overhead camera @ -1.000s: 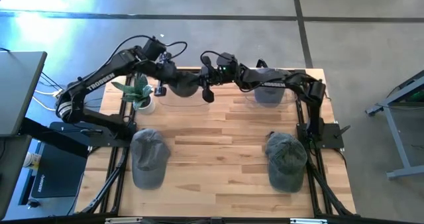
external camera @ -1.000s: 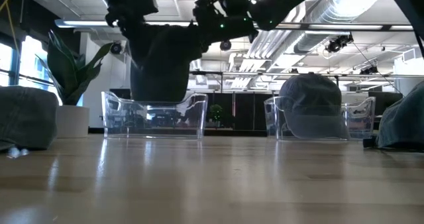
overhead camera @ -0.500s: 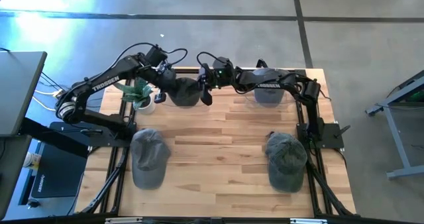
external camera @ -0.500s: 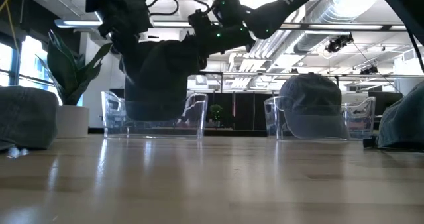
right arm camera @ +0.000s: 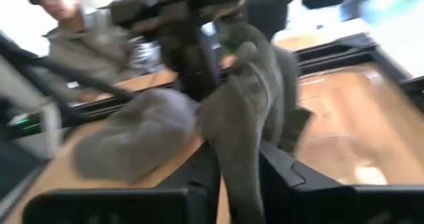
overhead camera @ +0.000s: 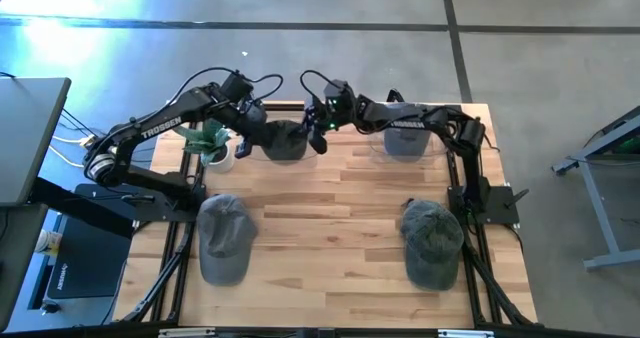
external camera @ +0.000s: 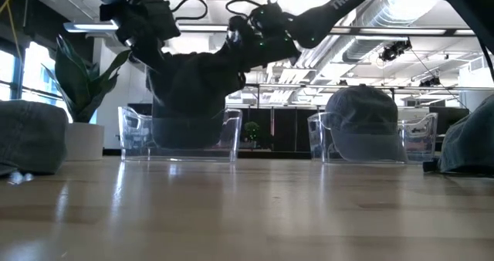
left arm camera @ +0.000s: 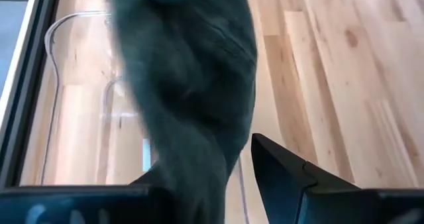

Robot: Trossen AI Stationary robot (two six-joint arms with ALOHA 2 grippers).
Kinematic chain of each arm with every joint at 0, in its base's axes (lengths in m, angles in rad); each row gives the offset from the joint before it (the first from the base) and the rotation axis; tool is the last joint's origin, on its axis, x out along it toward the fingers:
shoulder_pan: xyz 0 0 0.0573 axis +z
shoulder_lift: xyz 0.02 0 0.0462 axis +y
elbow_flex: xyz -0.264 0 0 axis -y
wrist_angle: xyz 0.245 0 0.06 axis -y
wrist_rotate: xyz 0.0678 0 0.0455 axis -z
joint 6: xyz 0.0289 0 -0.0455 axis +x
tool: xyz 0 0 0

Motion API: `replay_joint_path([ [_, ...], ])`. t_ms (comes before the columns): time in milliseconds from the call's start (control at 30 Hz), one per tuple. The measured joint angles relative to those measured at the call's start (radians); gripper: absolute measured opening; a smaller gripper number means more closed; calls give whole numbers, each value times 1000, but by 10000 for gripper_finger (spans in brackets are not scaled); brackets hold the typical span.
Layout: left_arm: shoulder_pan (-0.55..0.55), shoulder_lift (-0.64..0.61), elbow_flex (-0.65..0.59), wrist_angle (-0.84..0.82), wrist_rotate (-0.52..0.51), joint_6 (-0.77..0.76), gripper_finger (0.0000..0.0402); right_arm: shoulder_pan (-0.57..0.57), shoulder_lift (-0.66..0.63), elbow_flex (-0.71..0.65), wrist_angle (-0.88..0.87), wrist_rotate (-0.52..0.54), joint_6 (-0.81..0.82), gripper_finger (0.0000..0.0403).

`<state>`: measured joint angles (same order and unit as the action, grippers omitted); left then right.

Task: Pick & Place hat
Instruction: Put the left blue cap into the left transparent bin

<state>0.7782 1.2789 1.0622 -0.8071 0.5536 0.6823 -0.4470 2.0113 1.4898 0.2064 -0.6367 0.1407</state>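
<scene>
Lowered since a second ago: dark hat (overhead camera: pixel 284 140), now sunk into clear bin (overhead camera: pixel 262 150), upper centre, high view; left gripper (overhead camera: pixel 247 128) part open around it, right gripper (overhead camera: pixel 320 128) starting to open (release under way). Low view: hat (external camera: pixel 189 91) inside bin walls (external camera: pixel 131 133), little side clearance. Wrist views: fabric between opening fingers.

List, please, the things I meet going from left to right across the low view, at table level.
Grey hat at the left edge → potted plant → left clear bin with the dark hat lowered into it → right clear bin holding a grey hat → grey hat at the right edge.
</scene>
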Motion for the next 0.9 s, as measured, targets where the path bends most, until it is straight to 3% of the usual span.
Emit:
replay_joint_path([
  [233,114,0,0,-21,170,2,92,-30,0,3,-51,-205,-2,150],
  [367,177,0,0,-30,248,2,52,-38,-1,27,-88,-199,-37,191],
  [500,191,0,0,-33,266,2,11,-37,-1,83,-177,-174,-112,199],
  [633,190,0,0,-30,275,2,8,-36,-2,147,-321,-127,-254,167],
  [800,190,0,0,34,319,-107,14,-30,-2,159,-368,-140,-324,40],
  [900,190,0,0,91,365,-204,16,-28,-2,159,-366,-177,-325,15],
])
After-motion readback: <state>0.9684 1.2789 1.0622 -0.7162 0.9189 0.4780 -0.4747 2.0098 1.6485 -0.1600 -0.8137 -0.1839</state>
